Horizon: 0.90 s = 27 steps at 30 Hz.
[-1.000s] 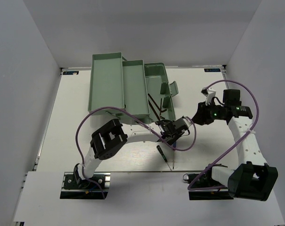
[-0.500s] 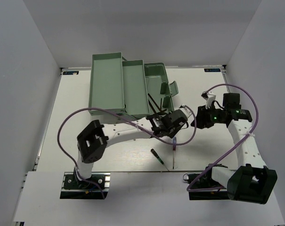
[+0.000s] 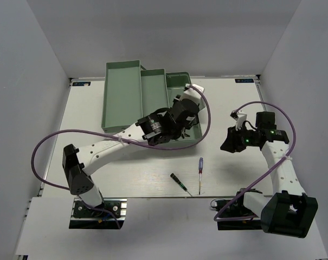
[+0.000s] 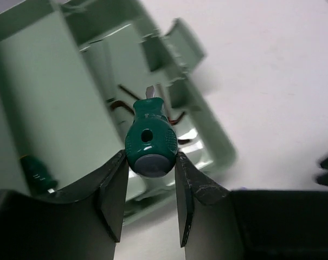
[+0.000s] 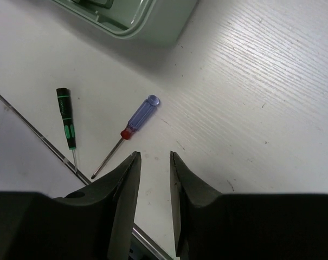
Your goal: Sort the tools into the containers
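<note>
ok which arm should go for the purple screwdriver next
Right. The right gripper is open and empty, with the purple screwdriver lying on the table just ahead of its fingers. The left gripper is shut on the stubby screwdriver over the toolbox.

Robot test cell in a lab. White desk boxed in by plain pale walls on three sides. Left arm and right arm bolted at its near edge, purple cable looping loose. Corner sticker maybe a marker, too small to read.
</note>
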Each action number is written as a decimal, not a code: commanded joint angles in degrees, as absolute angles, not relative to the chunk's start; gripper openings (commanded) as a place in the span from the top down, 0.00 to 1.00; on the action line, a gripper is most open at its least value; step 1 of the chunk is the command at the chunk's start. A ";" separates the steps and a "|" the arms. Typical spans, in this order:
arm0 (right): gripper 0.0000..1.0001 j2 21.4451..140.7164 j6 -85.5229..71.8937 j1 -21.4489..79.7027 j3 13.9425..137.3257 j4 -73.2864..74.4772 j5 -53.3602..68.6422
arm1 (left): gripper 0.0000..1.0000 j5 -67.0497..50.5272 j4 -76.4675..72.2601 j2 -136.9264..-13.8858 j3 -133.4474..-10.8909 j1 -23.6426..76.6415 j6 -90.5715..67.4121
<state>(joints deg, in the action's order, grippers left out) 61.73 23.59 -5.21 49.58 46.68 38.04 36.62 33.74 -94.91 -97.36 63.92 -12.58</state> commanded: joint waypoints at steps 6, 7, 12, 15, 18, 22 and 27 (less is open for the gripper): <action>0.66 65.12 27.42 -2.90 49.57 49.48 40.96 | 0.96 46.84 43.85 -97.99 -100.45 58.02 -17.83; 0.66 65.47 27.33 -2.38 49.66 49.83 40.61 | 0.96 47.37 44.99 -99.30 -101.07 58.01 -18.71; 0.66 66.44 26.19 -0.71 48.87 48.96 39.38 | 0.96 46.76 47.89 -101.86 -102.57 54.84 -20.30; 0.64 67.67 25.75 -0.17 49.30 49.74 38.15 | 0.96 46.05 50.09 -103.35 -104.32 52.74 -22.15; 0.60 69.17 25.67 2.55 50.01 50.62 37.45 | 0.93 44.04 50.71 -103.36 -104.33 51.42 -22.76; 0.53 70.40 24.70 4.65 49.92 50.37 35.95 | 0.63 42.90 51.33 -103.36 -104.33 50.37 -23.38; 0.46 71.89 21.89 7.12 49.13 49.13 33.05 | 0.35 41.57 51.85 -102.83 -105.72 50.36 -23.38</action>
<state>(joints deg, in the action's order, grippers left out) 71.33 23.92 5.91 49.12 49.52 34.87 42.61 51.18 -104.84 -102.32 50.24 -22.61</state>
